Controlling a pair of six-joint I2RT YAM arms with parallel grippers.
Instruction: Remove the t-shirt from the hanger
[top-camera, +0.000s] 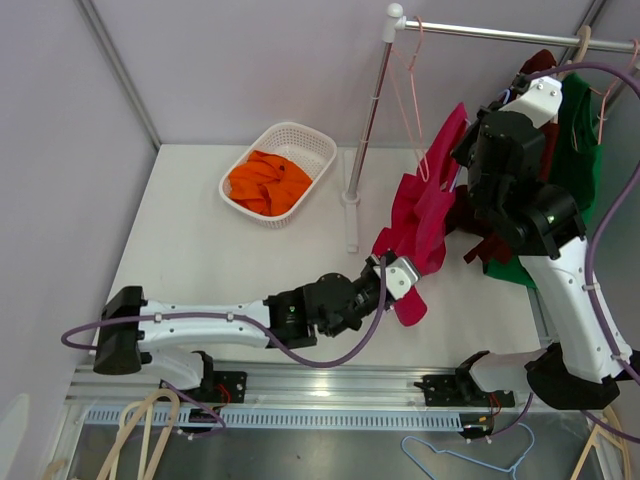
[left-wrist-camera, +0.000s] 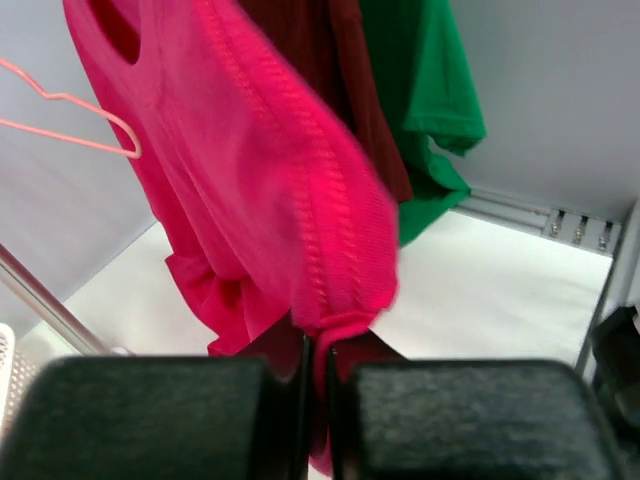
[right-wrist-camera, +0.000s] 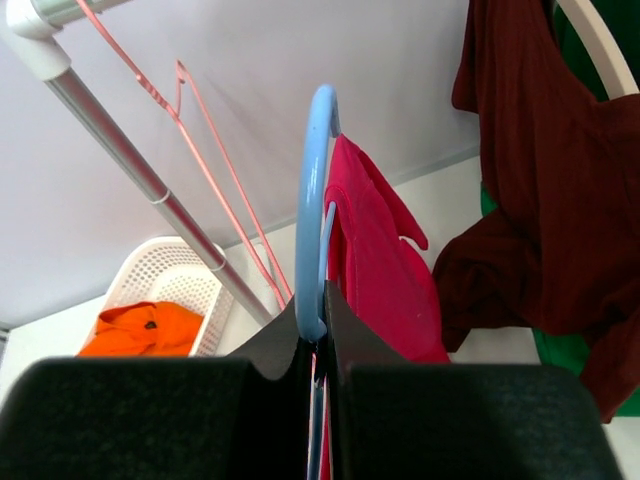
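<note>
Firmly clenched with the left gripper (left-wrist-camera: 315, 400) on the lower hem of the magenta t-shirt (left-wrist-camera: 270, 200). Pinched shut with the right gripper (right-wrist-camera: 318, 350) around the light-blue hanger (right-wrist-camera: 311, 200) carrying that shirt, beside the clothes rail (right-wrist-camera: 130, 160), over the bench (top-camera: 200, 260).

1. You are working in a robotics lab test cell, not a home: plain pale grey wall panels (top-camera: 250, 60) on bare metal struts (top-camera: 115, 65) enclose a white tabletop (top-camera: 200, 260).
2. Two white-and-black robot arms (top-camera: 200, 325) with loose purple cables (top-camera: 330, 355) sit on a ribbed aluminium rail (top-camera: 330, 385) at the table's near edge.
3. The only furnishings you have are laundry props:
   - a slim metal clothes rail (top-camera: 480, 33) on a stand
   - a white perforated plastic basket (top-camera: 310, 150) holding orange cloth (top-camera: 268, 180)
   - a spare light blue wire hanger (top-camera: 440, 462) by the arm bases
</note>
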